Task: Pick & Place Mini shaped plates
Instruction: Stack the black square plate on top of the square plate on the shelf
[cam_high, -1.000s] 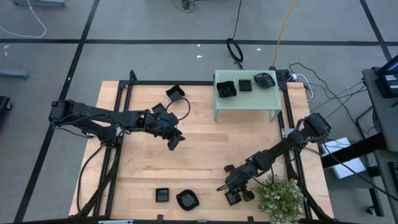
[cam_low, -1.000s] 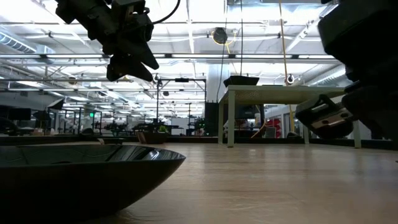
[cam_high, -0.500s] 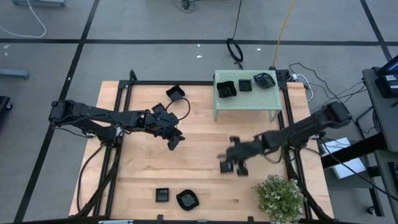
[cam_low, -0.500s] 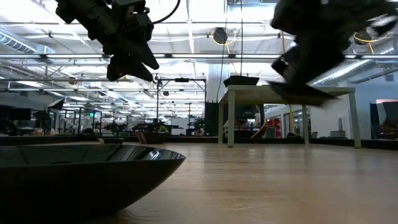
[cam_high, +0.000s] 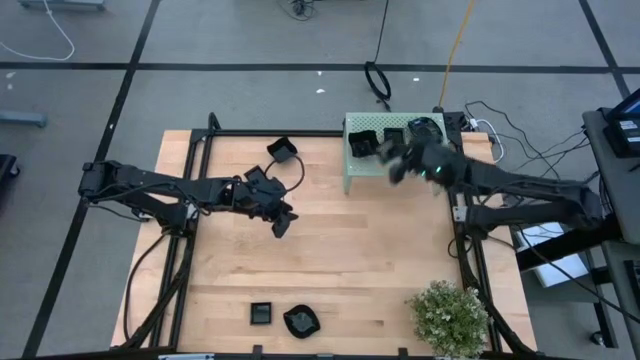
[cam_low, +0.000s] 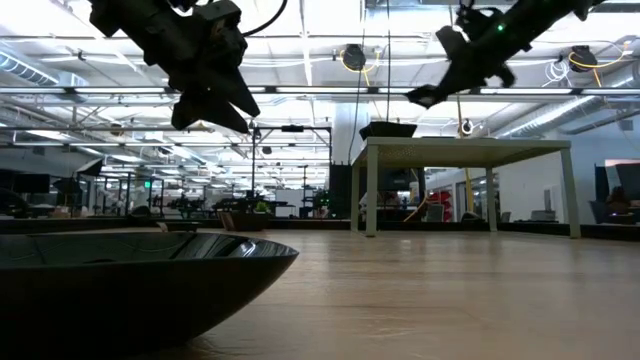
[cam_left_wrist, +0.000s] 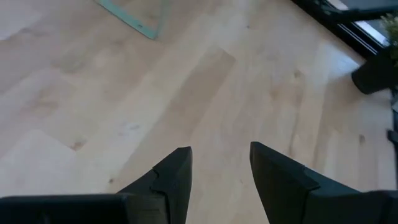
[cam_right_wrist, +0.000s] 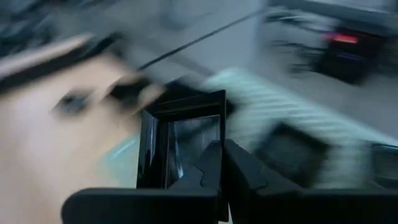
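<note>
The mini shaped plates are glossy black. A square one (cam_high: 283, 150) lies near the table's far edge. A small square one (cam_high: 261, 313) and a wavy one (cam_high: 301, 321) lie at the near edge. Three more (cam_high: 362, 144) sit on the pale green stand (cam_high: 400, 160). My right gripper (cam_high: 398, 164) hovers over the stand's near edge, shut on a square plate (cam_right_wrist: 183, 140). My left gripper (cam_high: 283, 222) hangs open over the table's middle-left, above bare wood (cam_left_wrist: 221, 93). My right gripper pinches the square plate by one side wall (cam_right_wrist: 214, 148) between its two fingers (cam_right_wrist: 239, 171). The plate is lifted clear and sticks out beyond the fingertips, above the stand's level, tilted in the low view (cam_low: 432, 93).
A bushy green plant (cam_high: 450, 315) stands at the near right corner. The stand's top carries three plates, with bare room at its near part. A dark plate's rim (cam_low: 130, 270) fills the low view's foreground. Black frame rails (cam_high: 462, 215) run along the table's sides.
My right gripper has risen from the near right corner beside the plant, carrying the square plate clear of the table, and swung fast toward the far edge until it is over the stand. My left gripper has stayed still.
</note>
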